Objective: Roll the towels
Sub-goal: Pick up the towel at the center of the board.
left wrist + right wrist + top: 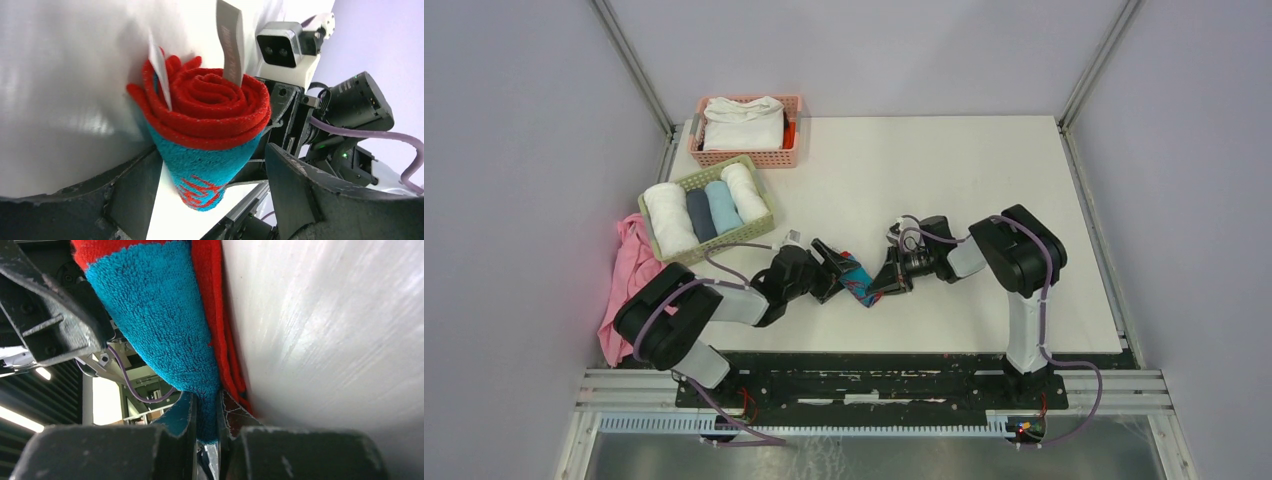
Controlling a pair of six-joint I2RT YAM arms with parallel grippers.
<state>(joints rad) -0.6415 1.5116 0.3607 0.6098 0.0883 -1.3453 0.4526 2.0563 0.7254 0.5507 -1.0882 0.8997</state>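
While coiled tight, red-and-teal towel (210,102), right claw (206,412) clamped on its edge, left claw (211,160) apart.

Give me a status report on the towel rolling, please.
Left end effector open, straddling rolled red towel. Right end effector shut on its teal end. Nothing obstructing in view.

Nothing legible anywhere; the grey tag (230,40) on the rolled red towel (210,107) bears faint print, too blurred to read
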